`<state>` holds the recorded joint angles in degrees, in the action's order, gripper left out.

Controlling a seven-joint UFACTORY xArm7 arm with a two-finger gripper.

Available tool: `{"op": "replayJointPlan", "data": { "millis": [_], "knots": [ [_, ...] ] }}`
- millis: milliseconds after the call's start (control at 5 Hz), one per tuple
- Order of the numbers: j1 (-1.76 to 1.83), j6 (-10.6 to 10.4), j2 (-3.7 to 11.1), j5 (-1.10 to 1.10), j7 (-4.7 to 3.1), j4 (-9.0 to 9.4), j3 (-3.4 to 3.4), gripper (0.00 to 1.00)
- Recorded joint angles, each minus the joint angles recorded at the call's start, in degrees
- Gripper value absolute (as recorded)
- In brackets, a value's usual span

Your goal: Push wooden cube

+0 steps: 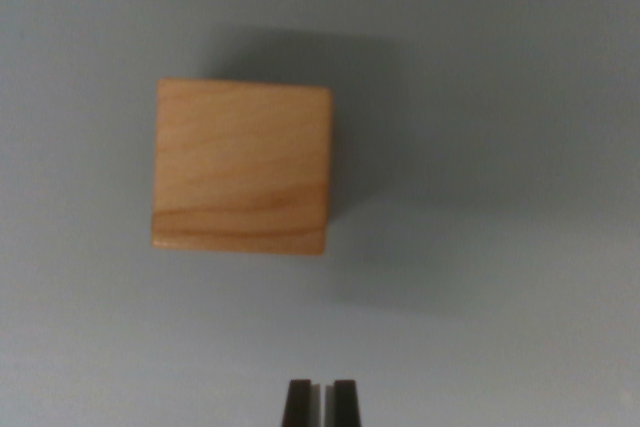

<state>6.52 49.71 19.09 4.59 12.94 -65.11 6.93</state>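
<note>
Cube (241, 166) on the grey table (520, 67), farther off than the gripper (321, 402) and a bit to the wrist view's left. Apart, not touching yet. No long side to it; near face flat toward the gripper. Gripper at the near edge, pointing at the far side, tips almost together, nearly closed, holding nothing. Probably needs a push forward and a little left.

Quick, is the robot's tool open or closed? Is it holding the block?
Tool: closed, its two fingertips nearly together with only a thin gap, holding nothing. The wooden cube sits apart from it on the grey surface.
</note>
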Motion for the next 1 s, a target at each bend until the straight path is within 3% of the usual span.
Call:
{"op": "replayJointPlan", "data": {
  "millis": [200, 400, 600, 800, 1000],
  "knots": [
    [0.41, -1.8, 0.77, 0.15, 0.70, 1.23, 0.29, 0.00],
    [0.41, -1.8, 0.77, 0.15, 0.70, 1.23, 0.29, 0.00],
    [0.75, -3.3, 1.40, 0.28, 1.26, 2.23, 0.53, 0.00],
    [0.75, -3.3, 1.40, 0.28, 1.26, 2.23, 0.53, 0.00],
    [1.05, -4.6, 1.94, 0.38, 1.76, 3.11, 0.74, 0.00]
  ]
}}
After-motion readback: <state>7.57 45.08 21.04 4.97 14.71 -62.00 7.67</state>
